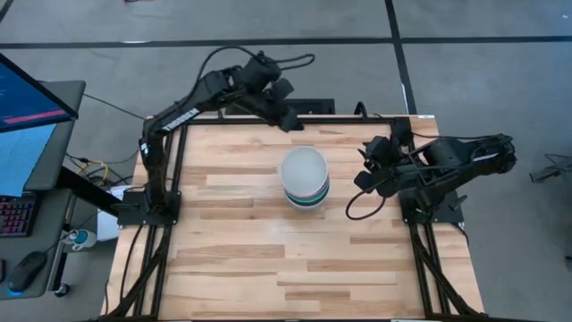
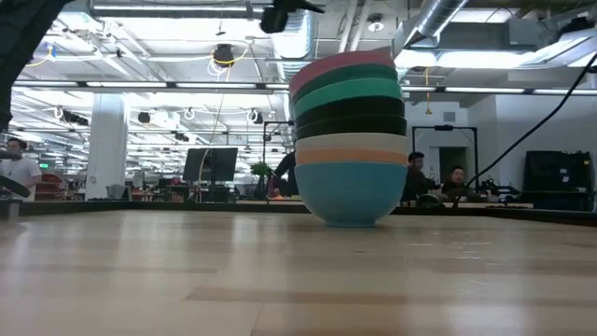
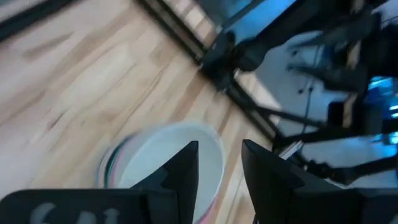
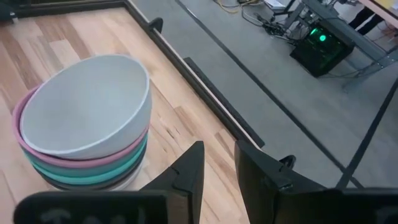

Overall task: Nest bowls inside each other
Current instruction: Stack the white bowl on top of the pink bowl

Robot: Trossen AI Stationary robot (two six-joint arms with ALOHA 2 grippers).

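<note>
Several bowls stand nested in one stack (image 1: 306, 178) at the table's middle. In the low view the stack (image 2: 350, 140) rests by its cyan bottom bowl on the wood, with orange, white, black, teal and pink rims above. A white bowl (image 4: 87, 106) sits on top. My left gripper (image 1: 290, 120) hovers over the far edge, beyond the stack, fingers slightly apart (image 3: 219, 149), holding nothing. My right gripper (image 1: 362, 175) hangs to the stack's right, also narrowly open (image 4: 219, 149) and empty. The left wrist view shows the stack (image 3: 165, 158) below the fingers.
Bare wooden table (image 1: 241, 259) lies all around the stack. Black frame rails (image 1: 170, 179) run along the left and right edges. A monitor and keyboard (image 1: 27, 125) stand off the table to the left. People sit in the room beyond (image 2: 434, 177).
</note>
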